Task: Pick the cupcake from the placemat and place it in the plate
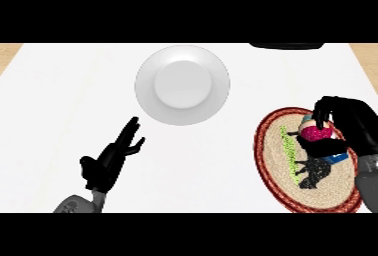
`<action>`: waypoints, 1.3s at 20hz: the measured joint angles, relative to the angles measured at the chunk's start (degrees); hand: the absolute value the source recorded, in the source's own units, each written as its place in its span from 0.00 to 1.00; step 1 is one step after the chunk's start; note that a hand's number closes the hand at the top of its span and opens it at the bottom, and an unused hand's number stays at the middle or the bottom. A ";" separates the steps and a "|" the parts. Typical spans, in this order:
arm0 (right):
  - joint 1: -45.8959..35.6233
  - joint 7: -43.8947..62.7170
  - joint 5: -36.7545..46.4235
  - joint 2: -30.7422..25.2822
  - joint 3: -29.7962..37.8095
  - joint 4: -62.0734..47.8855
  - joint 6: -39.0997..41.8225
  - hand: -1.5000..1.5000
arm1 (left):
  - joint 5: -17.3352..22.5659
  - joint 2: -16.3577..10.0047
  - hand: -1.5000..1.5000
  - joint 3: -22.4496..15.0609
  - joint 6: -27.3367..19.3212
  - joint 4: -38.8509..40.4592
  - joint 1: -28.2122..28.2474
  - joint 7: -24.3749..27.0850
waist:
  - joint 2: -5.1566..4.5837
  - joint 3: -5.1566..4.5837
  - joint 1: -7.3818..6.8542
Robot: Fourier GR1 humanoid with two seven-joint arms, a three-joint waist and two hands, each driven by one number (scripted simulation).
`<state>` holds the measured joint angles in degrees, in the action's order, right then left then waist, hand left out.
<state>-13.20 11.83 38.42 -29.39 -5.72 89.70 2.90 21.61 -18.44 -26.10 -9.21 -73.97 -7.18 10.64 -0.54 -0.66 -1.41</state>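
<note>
From the head view I saw my right hand bent over the placemat, curled round the cupcake; my left hand lay spread, straight-fingered, below the plate; any lettering on the placemat I couldn't read.

Single head view, high, looking steeply down onto counter.

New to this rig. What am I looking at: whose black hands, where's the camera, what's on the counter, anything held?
There is one view, taken as from a humanoid robot's head, looking steeply down at a white counter top. Its black left hand rests open and holds nothing. Its black right hand has its fingers curled round a pink-topped cupcake, over the round woven placemat with a red rim. The round white plate has nothing on it.
</note>
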 measured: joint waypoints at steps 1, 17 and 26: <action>-0.60 -0.97 -0.34 -0.46 0.65 0.17 -0.17 1.00 | 0.22 -0.18 0.50 0.21 0.02 0.07 -0.09 -0.36 | 0.02 -0.03 0.21; -19.09 1.46 -0.05 6.62 0.97 0.92 -0.18 1.00 | -2.27 -6.99 0.50 9.73 -1.37 0.13 2.21 2.26 | 0.51 0.59 0.68; -32.92 2.77 3.15 16.68 -1.89 -14.43 -0.47 1.00 | -4.30 -6.46 0.50 12.58 -0.07 0.10 1.80 1.31 | 0.36 0.63 0.37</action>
<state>-46.12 14.60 41.57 -12.71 -7.61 75.27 2.42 17.31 -24.90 -13.52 -9.28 -73.87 -5.38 11.95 -0.17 -0.03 -1.04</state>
